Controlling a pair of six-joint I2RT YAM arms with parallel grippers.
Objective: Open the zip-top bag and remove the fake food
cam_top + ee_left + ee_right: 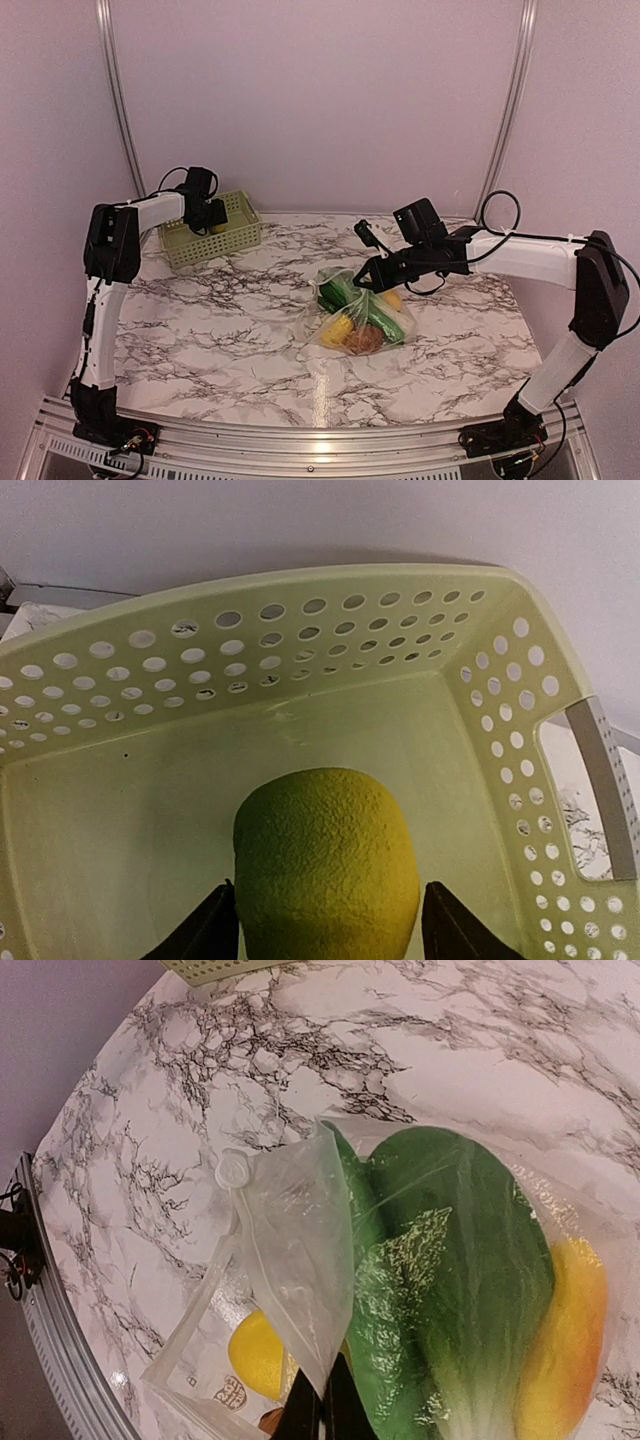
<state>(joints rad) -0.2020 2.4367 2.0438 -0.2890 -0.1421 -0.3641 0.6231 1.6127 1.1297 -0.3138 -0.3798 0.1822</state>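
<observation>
Step in hand: the removal part, I'd say. One piece is out of the bag and over the basket, so this looks like the drop-off end of a carry.
Left claw: the left gripper [325,935] is opening around a yellow-green toy fruit [325,860], a finger on each side, low inside the light green basket [300,640]. Can't tell if the fruit touches the basket floor.
Right claw: the right gripper [322,1410] is pinched together on a flap of the zip-top bag [290,1260], holding the film up near the mouth.
Where the bag is: middle-right of the marble table [230,320], lying down, well apart from the basket at the back left.
Bag mouth: looks parted just by the round white tab [235,1170], but with clear film it's hard to say how wide.
Inside the bag: most of the fake food [360,315]. There's a big green vegetable [450,1260], a yellow piece [258,1355] near the mouth and an orange-yellow one [575,1330] beside the green.
Progress: early-ish, my guess.
Next move: the left fingers need to finish opening and lift clear of the fruit, then cross back to the bag. The right claw has to keep that flap lifted.
Watch out: floppy film could slip or fold over the opening, and the big green piece may drag the whole bag along.
</observation>
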